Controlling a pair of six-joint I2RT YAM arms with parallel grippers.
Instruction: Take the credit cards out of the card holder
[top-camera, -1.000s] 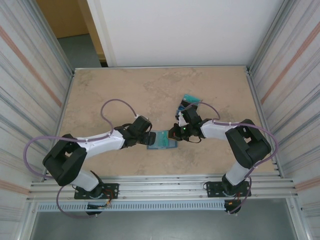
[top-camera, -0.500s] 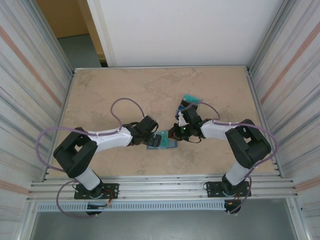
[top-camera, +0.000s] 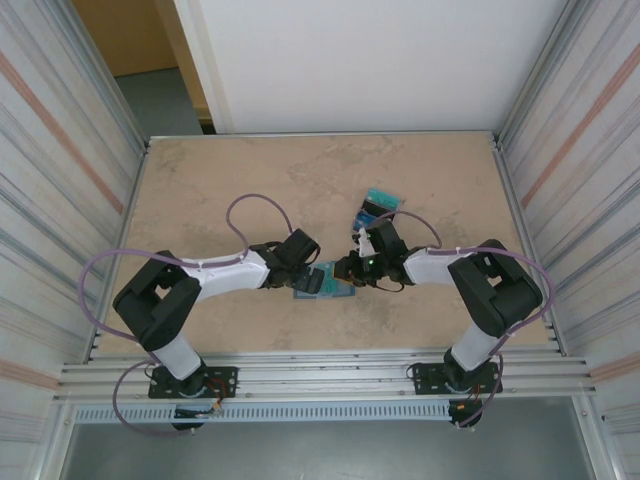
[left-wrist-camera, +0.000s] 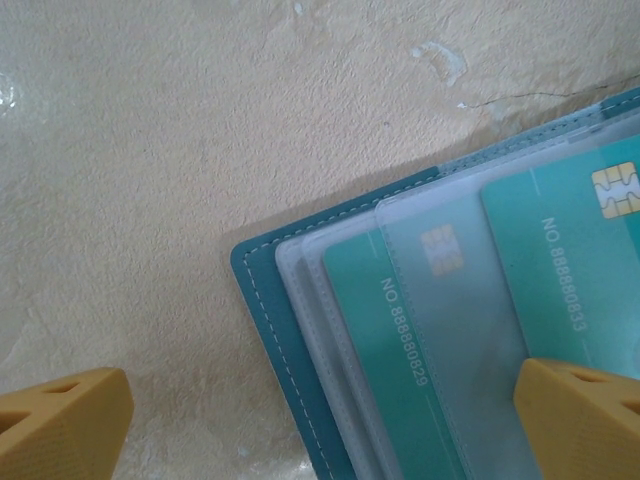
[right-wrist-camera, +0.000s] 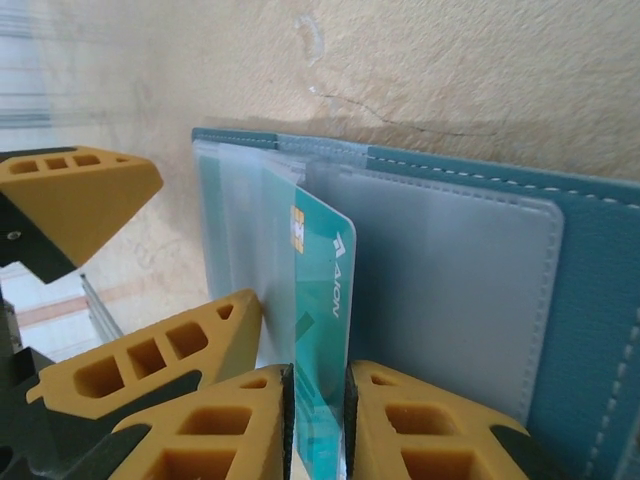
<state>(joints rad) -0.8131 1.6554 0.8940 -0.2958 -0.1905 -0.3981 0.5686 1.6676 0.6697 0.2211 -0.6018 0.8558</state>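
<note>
Near edge, top view: two arms. Their wrists cover most of the card holder (top-camera: 336, 291), so only a teal sliver shows between them. It lies open and flat on the table (top-camera: 200, 200), roughly centred and nearer the front edge.

Left gripper (top-camera: 310, 277): fingers (left-wrist-camera: 60, 420) spread wide, one over bare table and one over the holder's clear sleeves, gripping nothing. Fingertips are in view at the bottom of the left wrist view.

Right gripper (right-wrist-camera: 318, 400): pads part open on either side of one teal card (right-wrist-camera: 320, 290), not yet closed on it. The card stands on edge, partly out of a sleeve. Its lower part shows between the pads.

Counts: one holder. In the left wrist view, two teal cards, a left card (left-wrist-camera: 400, 340) and a right card (left-wrist-camera: 560, 270), sit under the plastic, each with a gold chip. The sleeves are stacked and I can't count them reliably.

Writing: left card reads "NO 888880829", fogged by the sleeve. Right card reads "NO 88888083" plus a last digit I can't confirm. The standing card carries a white logo that looks like "AJON", low confidence.

Farther back, right of centre: loose card pile (top-camera: 378, 203), teal on top and darker beneath. Too small to count, and no print is legible.
</note>
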